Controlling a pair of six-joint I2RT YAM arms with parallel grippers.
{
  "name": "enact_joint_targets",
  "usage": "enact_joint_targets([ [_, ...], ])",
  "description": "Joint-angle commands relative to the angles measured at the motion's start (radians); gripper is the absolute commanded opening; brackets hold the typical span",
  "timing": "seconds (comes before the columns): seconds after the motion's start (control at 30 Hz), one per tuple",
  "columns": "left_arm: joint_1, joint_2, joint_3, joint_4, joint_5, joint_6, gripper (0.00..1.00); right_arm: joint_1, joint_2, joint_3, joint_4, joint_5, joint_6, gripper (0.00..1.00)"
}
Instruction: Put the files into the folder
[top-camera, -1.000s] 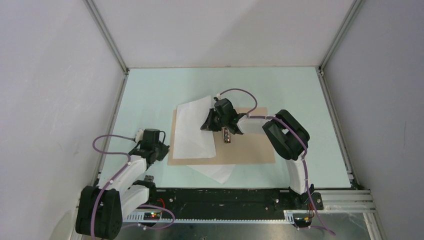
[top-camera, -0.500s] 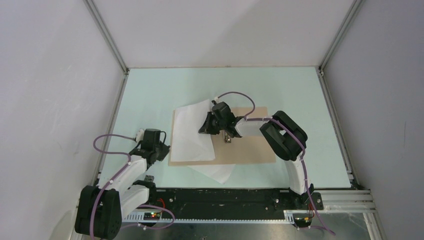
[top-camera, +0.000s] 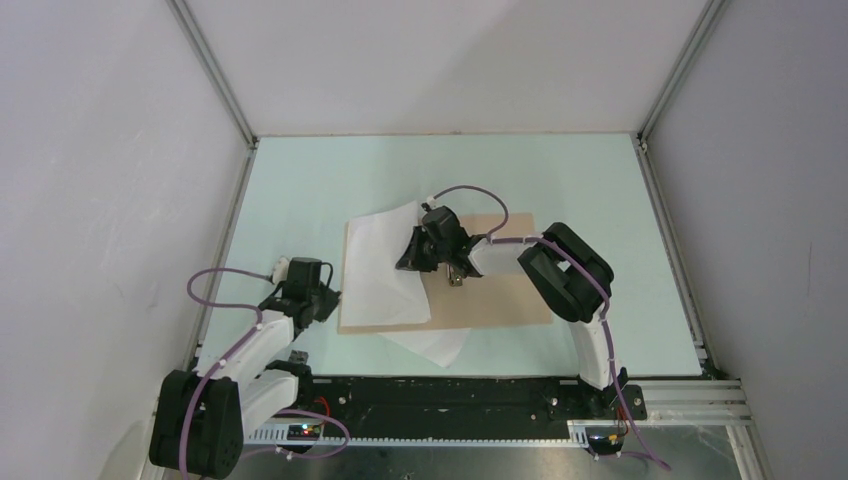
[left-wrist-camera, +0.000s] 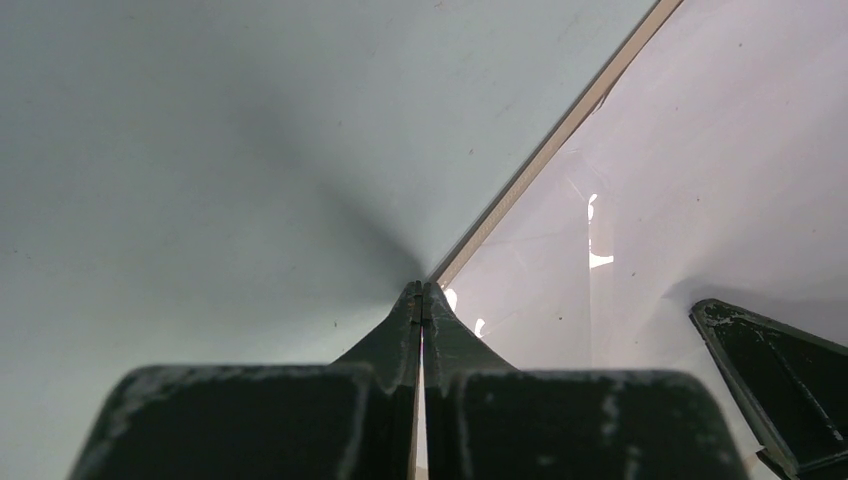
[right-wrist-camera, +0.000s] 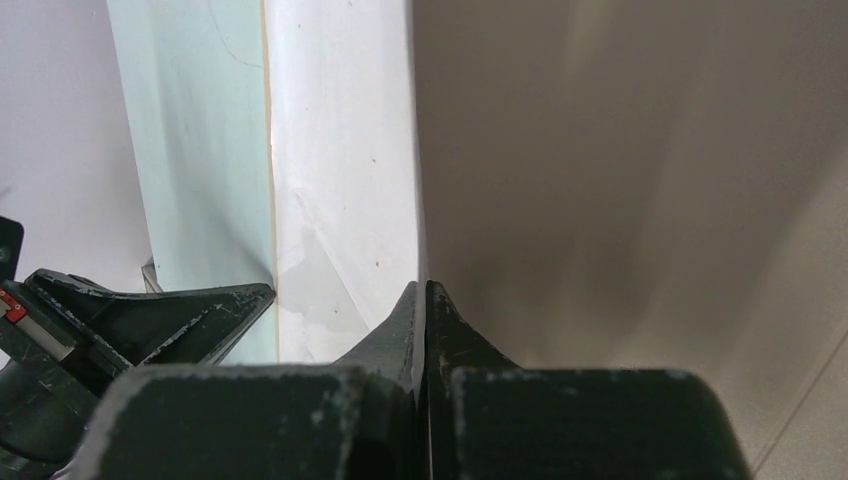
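Left gripper (left-wrist-camera: 422, 292) fills the bottom, jaws pressed together, tips right at the near end of the folder (left-wrist-camera: 560, 135) edge, seen only as a thin tan strip running diagonally to the top right. Pale green table (left-wrist-camera: 200, 150) lies left of the strip, and a glossy pale surface (left-wrist-camera: 700, 180) with glare spots lies right of it. Dark wedge-shaped part (left-wrist-camera: 780, 390) sits at lower right, can't tell what it is.

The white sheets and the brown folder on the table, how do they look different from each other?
The files are white, the folder tan-brown. The folder lies flat and open; the files sit skewed and rumpled on its left half, one sheet poking past its near edge. The folder spreads wider than the files. Both are thin.
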Motion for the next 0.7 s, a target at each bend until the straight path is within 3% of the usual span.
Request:
enact_joint_targets([
  [0.0, -0.013, 0.022, -0.013, -0.057, -0.010, -0.011, 0.00, 0.020, 0.024, -0.002, 0.023, -0.004, -0.006, 0.00],
  [0.37, -0.012, 0.034, 0.005, -0.056, -0.014, -0.004, 0.00, 0.019, 0.014, -0.002, 0.008, -0.002, -0.027, 0.00],
  [0.43, -0.012, 0.039, 0.010, -0.056, -0.014, -0.001, 0.00, 0.017, 0.010, -0.001, 0.001, 0.000, -0.029, 0.06],
  [0.67, -0.013, 0.041, 0.013, -0.057, -0.018, 0.003, 0.00, 0.011, -0.026, -0.002, -0.031, 0.014, -0.054, 0.43],
])
